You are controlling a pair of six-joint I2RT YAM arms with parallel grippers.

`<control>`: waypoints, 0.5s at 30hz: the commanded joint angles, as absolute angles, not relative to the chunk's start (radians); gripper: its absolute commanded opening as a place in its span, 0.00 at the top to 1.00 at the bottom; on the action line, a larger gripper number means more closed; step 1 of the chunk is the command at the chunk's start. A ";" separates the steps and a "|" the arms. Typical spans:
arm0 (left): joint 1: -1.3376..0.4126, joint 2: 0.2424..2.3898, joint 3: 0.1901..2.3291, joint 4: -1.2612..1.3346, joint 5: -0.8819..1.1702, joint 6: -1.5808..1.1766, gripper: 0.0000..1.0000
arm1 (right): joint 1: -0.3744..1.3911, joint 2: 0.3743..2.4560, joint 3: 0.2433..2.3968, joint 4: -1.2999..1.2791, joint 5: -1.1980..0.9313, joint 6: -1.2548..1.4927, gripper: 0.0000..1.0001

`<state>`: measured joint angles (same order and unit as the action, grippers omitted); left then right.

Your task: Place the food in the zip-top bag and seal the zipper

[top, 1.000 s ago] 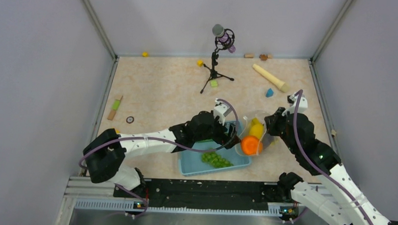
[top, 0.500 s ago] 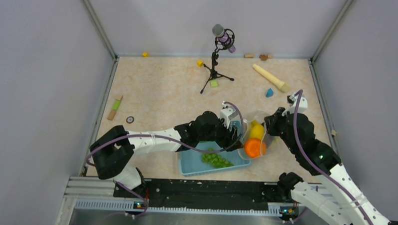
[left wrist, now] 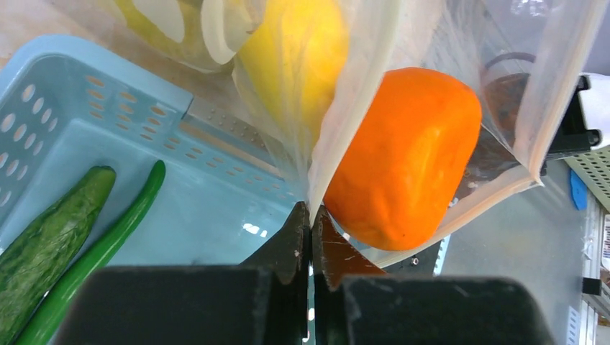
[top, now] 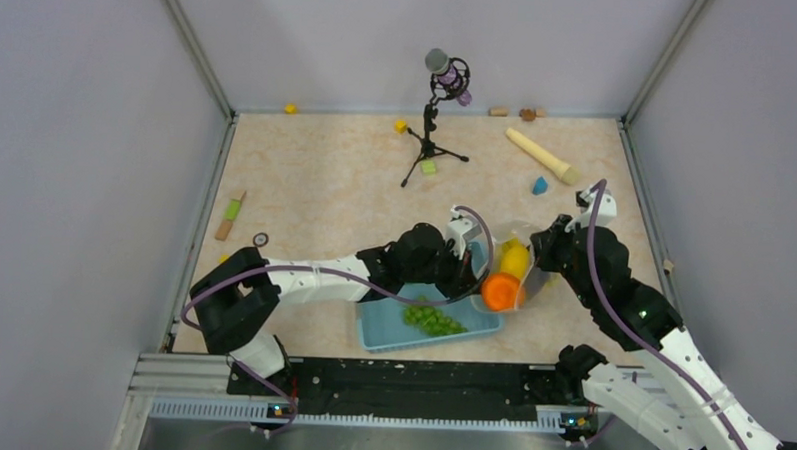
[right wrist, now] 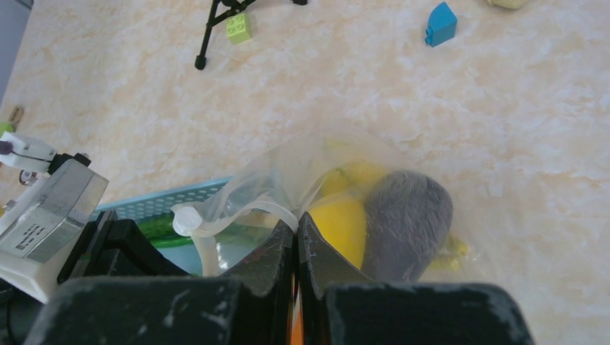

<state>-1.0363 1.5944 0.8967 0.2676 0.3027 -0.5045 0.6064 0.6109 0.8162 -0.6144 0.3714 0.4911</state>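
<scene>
Jaws both pinch the zip-top bag (top: 525, 274), mouth facing the basket (top: 391, 331)

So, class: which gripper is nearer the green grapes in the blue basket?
Left. The left gripper pinches the bag at the far edge of the basket, just beyond the grapes; the right gripper holds the bag farther off, past the orange.
</scene>
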 commanded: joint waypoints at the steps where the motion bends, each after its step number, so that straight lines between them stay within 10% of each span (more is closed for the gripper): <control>1: -1.039 1.528 0.958 0.285 0.340 -0.493 1.00 | 0.602 0.605 0.863 -0.625 0.460 0.509 1.00; 15: -1.016 1.607 1.472 -0.092 0.231 -0.359 1.00 | 0.601 0.730 1.205 -1.165 0.796 0.645 1.00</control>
<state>-1.0313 1.5780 1.3224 0.0071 0.3088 -0.4248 0.6056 0.6868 1.1107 -0.9829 0.6834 0.6071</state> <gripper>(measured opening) 0.015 0.008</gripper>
